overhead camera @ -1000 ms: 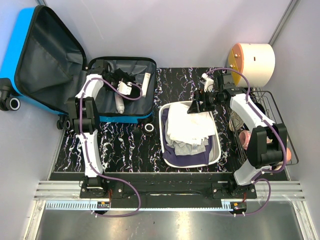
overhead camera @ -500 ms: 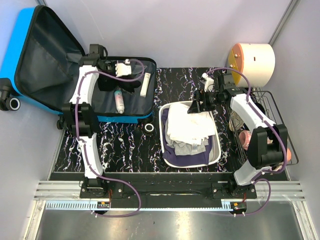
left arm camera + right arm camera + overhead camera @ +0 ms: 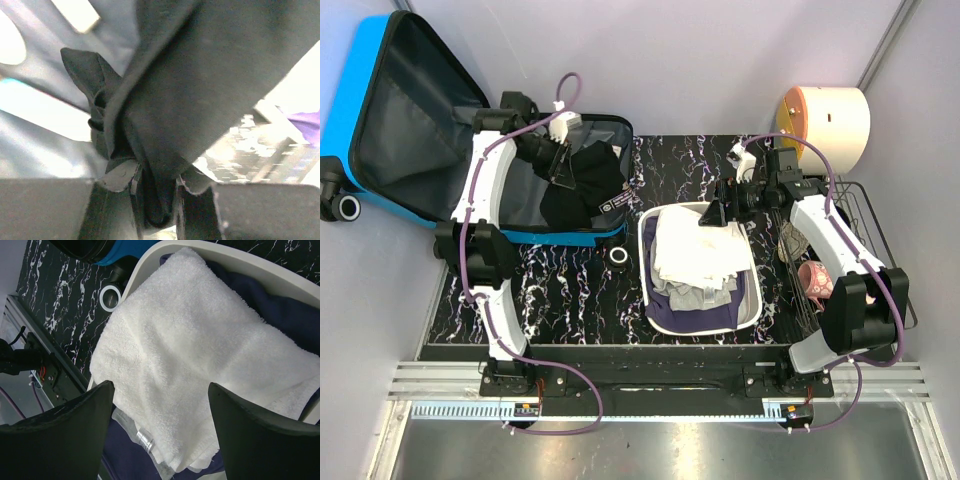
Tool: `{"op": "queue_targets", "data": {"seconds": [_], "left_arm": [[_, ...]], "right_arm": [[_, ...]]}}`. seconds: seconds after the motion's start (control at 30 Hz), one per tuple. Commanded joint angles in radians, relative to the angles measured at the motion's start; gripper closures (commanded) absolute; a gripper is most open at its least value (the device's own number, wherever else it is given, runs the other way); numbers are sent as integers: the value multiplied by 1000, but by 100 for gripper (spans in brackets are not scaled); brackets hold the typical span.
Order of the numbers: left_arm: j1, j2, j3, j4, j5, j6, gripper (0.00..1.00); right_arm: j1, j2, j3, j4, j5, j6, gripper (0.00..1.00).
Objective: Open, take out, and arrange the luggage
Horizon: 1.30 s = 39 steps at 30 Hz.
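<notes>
Left gripper [image 3: 558, 158] pinches a fold of black garment [image 3: 588, 185] between nearly closed jaws, hanging right above the luggage [image 3: 415, 110], which lies open at the far-left corner of the table [image 3: 570, 290], lid leaning up to the left, lower shell flat underneath. Its two halves spread sideways, so I'd say the cloth must travel rightward to the white basin [image 3: 646, 262] just beside it. Over that basin's white towel [image 3: 695, 255] the right gripper [image 3: 720, 212] hovers wide open, empty; the left arm is nearer the case.
</notes>
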Motion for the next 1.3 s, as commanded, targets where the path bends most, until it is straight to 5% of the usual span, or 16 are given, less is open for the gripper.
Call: {"op": "queue_targets", "data": {"seconds": [0.0,0.1,0.4,0.47,0.5,0.53,0.73,1.03,1.27], "left_arm": [[71,-95,-64,-186,415,-355,100],[72,-168,-71,-140,533,-352,100],[-65,-412,-497,588,683,-946,100],[-109,-458,-608,841,663,-1042,100],[-154,-504,-740,971,655,-1205,100],[-177,-524,-802,1237,625,-1294,100],[-391,-521,-963,1788,516,-1675,100],[-551,-364,-837,1911,447,-1725,100],[-559,-269,-1103,1945,374,-1712,100]], "right_arm": [[-5,-48,-21,21,-47,5,14],[-7,-51,-22,21,-50,6,14],[-26,-78,12,-17,-34,-29,14],[-39,-86,13,-17,-33,-26,13],[-63,-91,18,-18,-28,-23,13],[-76,-97,18,-22,-28,-21,13],[-230,-172,15,-45,-21,-53,9],[-289,-287,-13,-45,73,-78,3],[-306,-307,4,-40,105,-52,2]]}}
